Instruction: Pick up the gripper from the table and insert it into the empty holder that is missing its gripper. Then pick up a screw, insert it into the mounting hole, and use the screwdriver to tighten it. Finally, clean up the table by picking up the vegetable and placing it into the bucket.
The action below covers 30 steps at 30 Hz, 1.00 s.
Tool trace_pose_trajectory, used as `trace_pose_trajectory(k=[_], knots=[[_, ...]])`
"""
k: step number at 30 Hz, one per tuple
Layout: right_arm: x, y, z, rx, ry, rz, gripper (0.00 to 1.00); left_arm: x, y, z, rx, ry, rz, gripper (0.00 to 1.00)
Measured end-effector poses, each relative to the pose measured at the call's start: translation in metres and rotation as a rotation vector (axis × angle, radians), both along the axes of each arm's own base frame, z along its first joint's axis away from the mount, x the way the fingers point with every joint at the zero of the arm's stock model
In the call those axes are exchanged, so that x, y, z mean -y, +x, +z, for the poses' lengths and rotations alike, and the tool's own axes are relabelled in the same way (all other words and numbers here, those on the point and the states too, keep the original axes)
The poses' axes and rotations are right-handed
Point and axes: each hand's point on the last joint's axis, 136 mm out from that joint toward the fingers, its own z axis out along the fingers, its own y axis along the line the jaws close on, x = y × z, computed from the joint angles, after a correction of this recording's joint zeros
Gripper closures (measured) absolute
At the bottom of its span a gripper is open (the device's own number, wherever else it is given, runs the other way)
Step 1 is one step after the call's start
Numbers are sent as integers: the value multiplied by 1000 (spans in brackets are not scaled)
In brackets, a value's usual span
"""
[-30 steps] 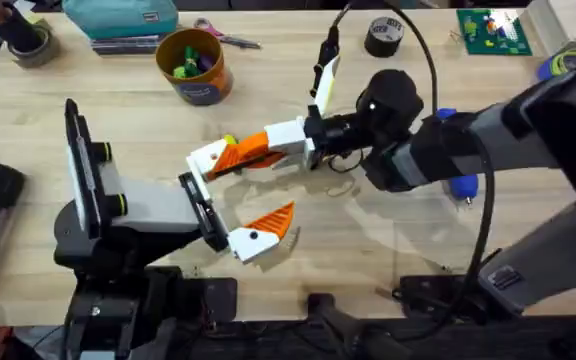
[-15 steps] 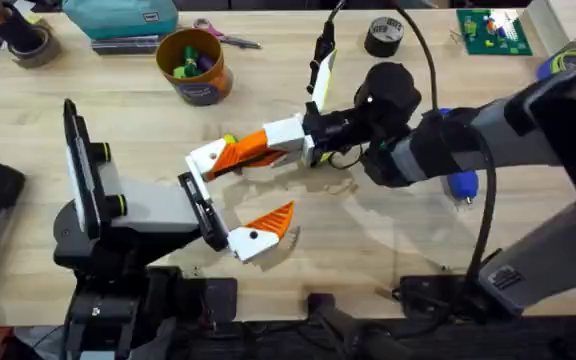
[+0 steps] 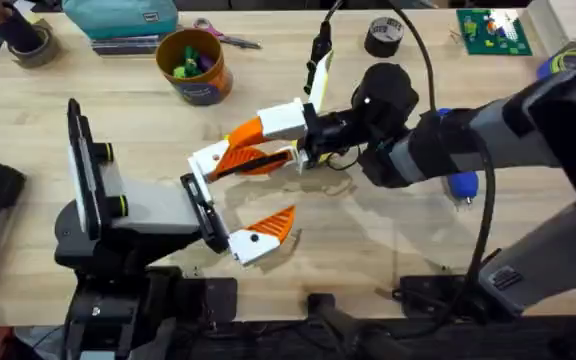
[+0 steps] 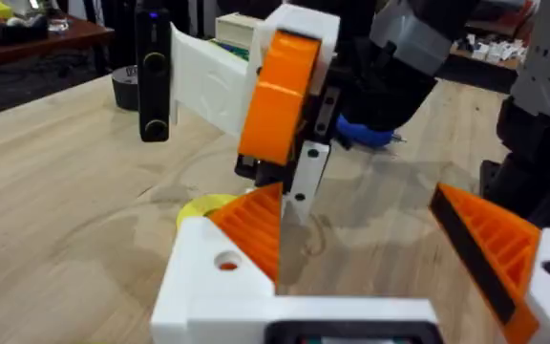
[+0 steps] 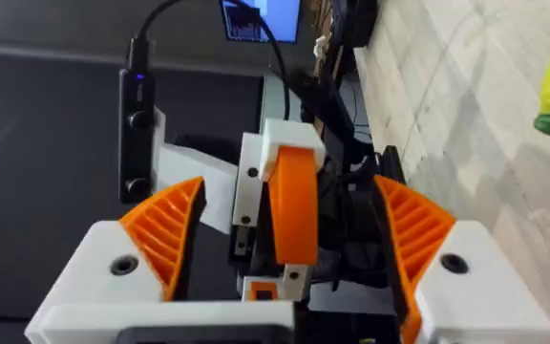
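Orange-padded left gripper (image 3: pixel 236 205) sits low at table centre-left, fingers spread wide, nothing between them. Orange bucket (image 3: pixel 194 65) stands at the far side. Right gripper (image 3: pixel 251 147) reaches in from the right, fingers parted around the left gripper's far finger. Blue screwdriver (image 3: pixel 460 184) lies behind the right arm.

The right hand (image 3: pixel 258 145) crowds the left hand (image 3: pixel 230 205), seemingly leaving little gap between them.

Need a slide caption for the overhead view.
Right gripper, open, straddles the upper finger of the open left gripper; bucket beyond.
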Motion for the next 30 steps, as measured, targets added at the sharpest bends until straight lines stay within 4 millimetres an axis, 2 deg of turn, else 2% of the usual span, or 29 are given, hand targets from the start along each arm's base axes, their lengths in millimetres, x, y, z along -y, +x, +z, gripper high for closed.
trace_pose_trajectory(k=[13, 20, 30], knots=[[2, 3, 0, 0, 0, -7, 7, 0, 0, 0, 0, 0, 0, 15], [9, 5, 0, 1, -2, 4, 10, 0, 0, 0, 0, 0, 0, 15], [12, 3, 0, 10, 1, 25, 72, 0, 0, 0, 0, 0, 0, 15]])
